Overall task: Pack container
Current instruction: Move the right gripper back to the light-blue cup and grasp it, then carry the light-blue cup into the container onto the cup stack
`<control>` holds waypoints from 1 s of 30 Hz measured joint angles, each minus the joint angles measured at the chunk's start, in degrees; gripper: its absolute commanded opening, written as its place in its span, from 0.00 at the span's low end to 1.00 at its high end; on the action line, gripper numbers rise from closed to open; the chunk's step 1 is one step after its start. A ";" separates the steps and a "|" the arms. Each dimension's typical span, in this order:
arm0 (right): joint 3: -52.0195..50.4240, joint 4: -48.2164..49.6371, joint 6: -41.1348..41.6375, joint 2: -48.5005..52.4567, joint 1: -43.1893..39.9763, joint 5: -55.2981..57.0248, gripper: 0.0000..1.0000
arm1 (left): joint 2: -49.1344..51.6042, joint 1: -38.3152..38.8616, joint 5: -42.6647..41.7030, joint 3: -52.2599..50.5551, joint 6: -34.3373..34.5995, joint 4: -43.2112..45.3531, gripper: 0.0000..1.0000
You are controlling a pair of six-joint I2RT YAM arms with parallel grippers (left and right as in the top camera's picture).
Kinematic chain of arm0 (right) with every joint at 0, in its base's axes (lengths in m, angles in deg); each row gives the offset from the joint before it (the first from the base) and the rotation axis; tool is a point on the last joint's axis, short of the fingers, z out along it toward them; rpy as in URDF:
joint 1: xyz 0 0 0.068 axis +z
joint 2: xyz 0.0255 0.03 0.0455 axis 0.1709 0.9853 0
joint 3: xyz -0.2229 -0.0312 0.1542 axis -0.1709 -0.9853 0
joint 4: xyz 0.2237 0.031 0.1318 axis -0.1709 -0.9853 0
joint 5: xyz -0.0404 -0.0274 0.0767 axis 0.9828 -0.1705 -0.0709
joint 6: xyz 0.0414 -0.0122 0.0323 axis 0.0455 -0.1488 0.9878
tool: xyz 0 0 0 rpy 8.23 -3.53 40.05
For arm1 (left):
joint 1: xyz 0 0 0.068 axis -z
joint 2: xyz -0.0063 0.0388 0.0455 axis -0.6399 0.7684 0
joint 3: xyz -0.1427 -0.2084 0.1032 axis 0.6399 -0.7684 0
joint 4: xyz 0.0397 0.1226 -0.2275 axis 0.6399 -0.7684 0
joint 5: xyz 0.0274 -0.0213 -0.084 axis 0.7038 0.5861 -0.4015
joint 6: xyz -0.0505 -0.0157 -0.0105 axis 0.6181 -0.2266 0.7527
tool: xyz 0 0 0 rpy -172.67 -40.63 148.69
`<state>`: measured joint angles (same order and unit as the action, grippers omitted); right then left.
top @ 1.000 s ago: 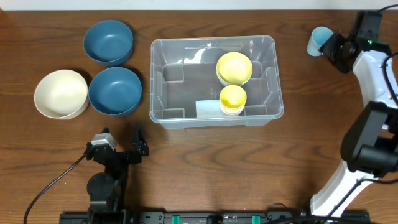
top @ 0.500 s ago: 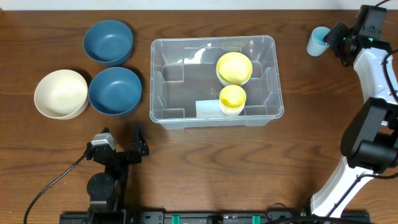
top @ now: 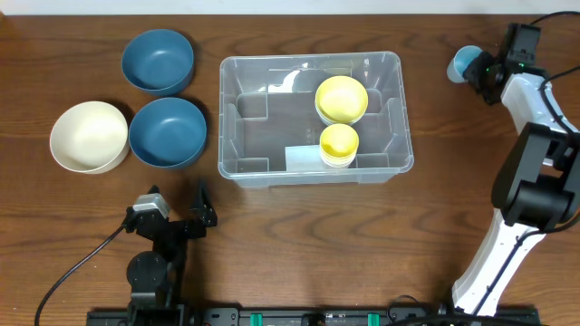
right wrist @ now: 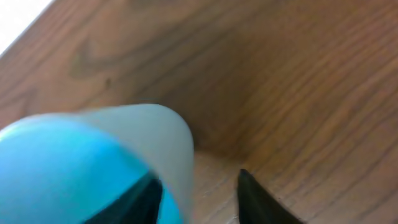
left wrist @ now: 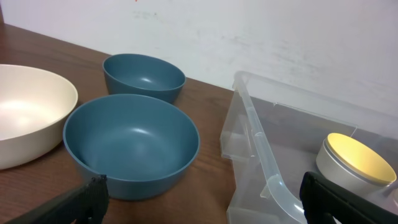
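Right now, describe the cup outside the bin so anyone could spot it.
Find the clear bin mid-table, then look right, past its far corner. The cup sits there at the right tool: small, pale blue, the only piece right of the bin.

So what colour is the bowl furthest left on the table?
The bowl is cream; the overhead view shows it best.

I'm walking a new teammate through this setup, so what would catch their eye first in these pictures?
The clear container in the middle of the table draws the eye first, with a large yellow bowl and a small yellow bowl in its right half. Left of it sit a far blue bowl, a near blue bowl and a cream bowl. At the far right, the right gripper has its jaws at a light blue cup.
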<state>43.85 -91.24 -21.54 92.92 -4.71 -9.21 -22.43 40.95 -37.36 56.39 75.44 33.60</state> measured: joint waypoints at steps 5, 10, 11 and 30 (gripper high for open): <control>0.13 -1.81 -0.11 0.35 0.00 0.20 0.01 | 0.00 0.00 0.00 0.00 0.00 0.00 0.98; 2.67 -7.58 0.17 0.33 0.00 0.04 0.01 | 0.00 0.00 0.00 0.00 0.00 0.00 0.98; 3.54 -9.60 0.17 0.31 0.00 0.15 0.01 | 0.00 0.00 0.00 0.00 0.00 0.00 0.98; 12.72 -36.72 -3.58 -29.88 4.76 -3.82 0.01 | 0.00 0.00 0.00 0.00 0.00 0.00 0.98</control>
<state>56.57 -127.95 -25.13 63.04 0.06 -13.04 -22.43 40.95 -37.36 56.39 75.44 33.60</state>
